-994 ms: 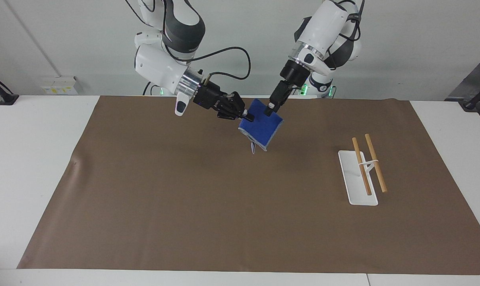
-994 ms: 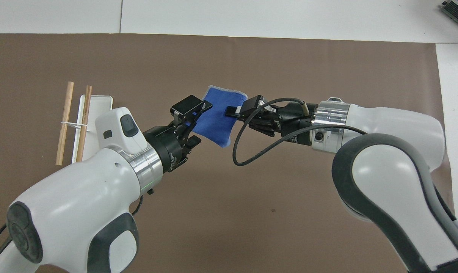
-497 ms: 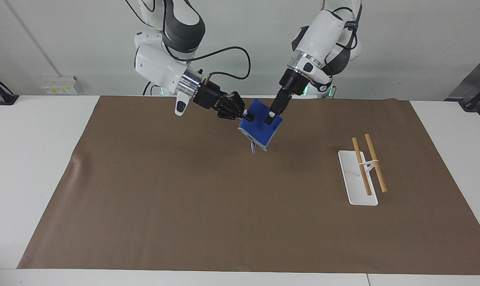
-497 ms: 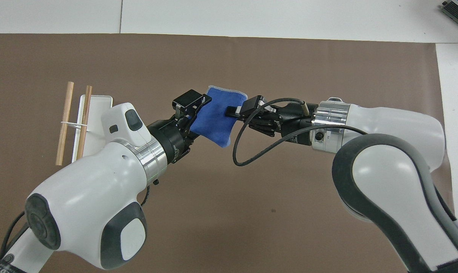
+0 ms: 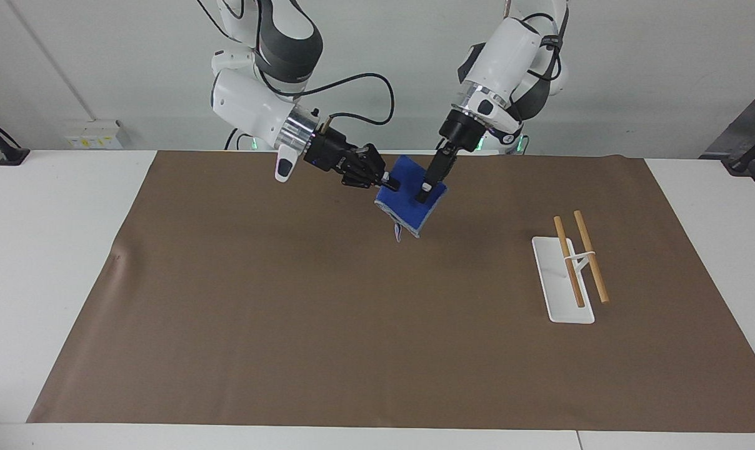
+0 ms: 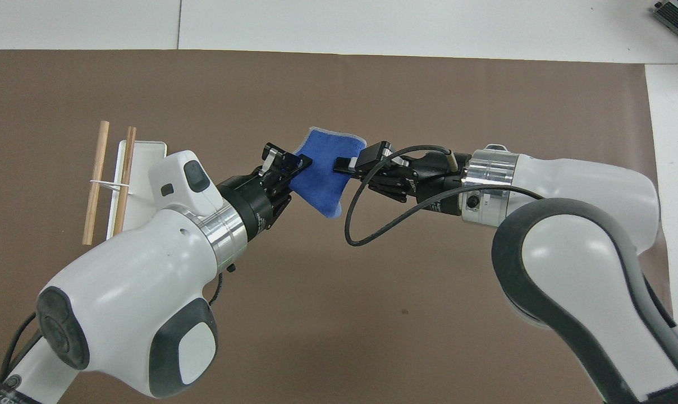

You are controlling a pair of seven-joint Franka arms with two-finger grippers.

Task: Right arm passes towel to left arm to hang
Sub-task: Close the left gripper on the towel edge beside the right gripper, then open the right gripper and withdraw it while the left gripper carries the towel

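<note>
Handover in mid-air, listed across the facing view from the right arm's end of the table. We record first the right gripper [image 5: 387,183], reaching in sideways from its arm and clamped on one edge of the towel [image 5: 409,203], which hangs over the brown mat [image 5: 240,300] clear of its surface; we judge this side pinch is chosen so the rest of the cloth stays exposed for a second grasp. Next, the towel itself: small, blue, grey-edged, slung below and between the two tools, its lower corner drooping. Next, the left gripper [image 5: 424,187], slanting down from above onto the upper edge of the towel, away from the right gripper's hold; in the overhead view its fingers [image 6: 285,163] sit on either side of the cloth edge and look closed on it, though we judge this rather than see it plainly. Last, toward the left arm's end, well apart from both tools, the rack [image 5: 571,269]: a white base carrying two wooden rails, presumably placed within the left arm's reach for hanging.
</note>
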